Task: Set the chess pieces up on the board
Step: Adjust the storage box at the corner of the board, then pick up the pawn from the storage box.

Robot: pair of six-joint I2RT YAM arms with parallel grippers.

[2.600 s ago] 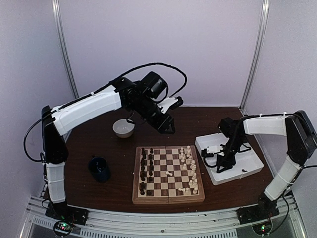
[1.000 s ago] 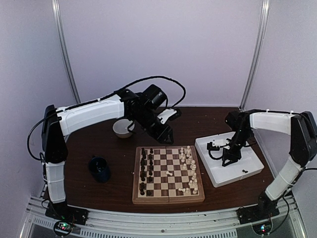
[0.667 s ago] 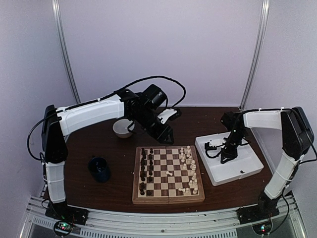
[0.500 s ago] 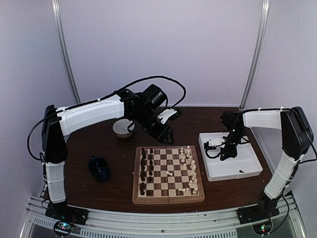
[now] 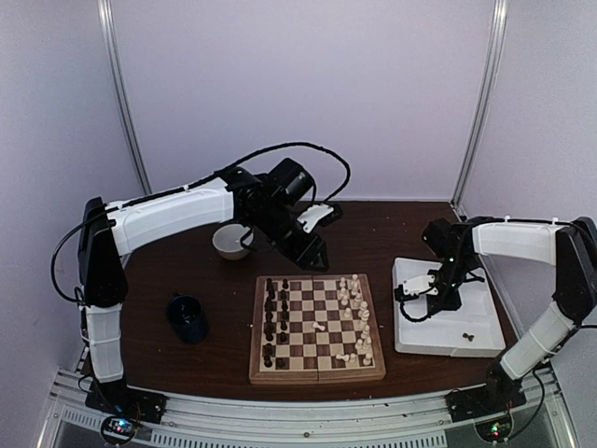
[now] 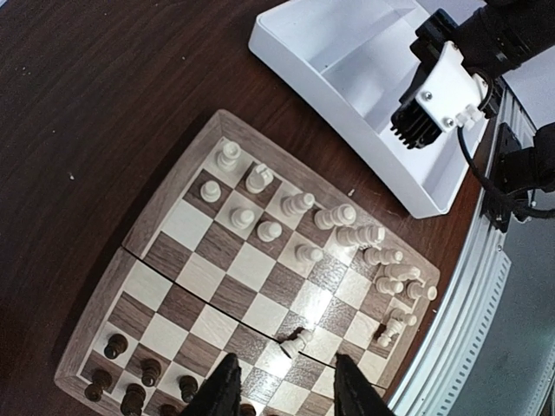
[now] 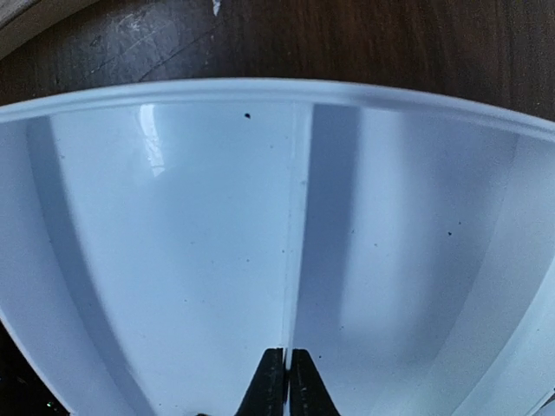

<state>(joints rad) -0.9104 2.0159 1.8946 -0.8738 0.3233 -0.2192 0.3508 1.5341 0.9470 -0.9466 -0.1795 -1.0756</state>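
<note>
The board [image 5: 317,378] lies at the table's middle, also seen in the left wrist view [image 6: 178,186]. Dark chess pieces [image 5: 270,317] stand along its left side and pale ones [image 5: 356,313] along its right. One pale piece [image 6: 299,340] lies tipped over near the middle. My left gripper [image 5: 317,261] hangs open above the board's far edge, and in its own view [image 6: 284,368] nothing is between the fingers. My right gripper [image 7: 287,355] is shut on the thin middle divider of the white tray [image 7: 173,217]. A small dark piece [image 5: 468,336] lies in the tray [image 5: 438,350].
A white bowl [image 5: 232,241] sits at the back left, under the left arm. A dark blue mug [image 5: 189,317] stands left of the board. The tray lies close to the board's right edge and near the right wall post.
The right gripper has closed on the tray's divider, and the tray has swung round and shifted to the right. The left arm has stayed still over the last second.
</note>
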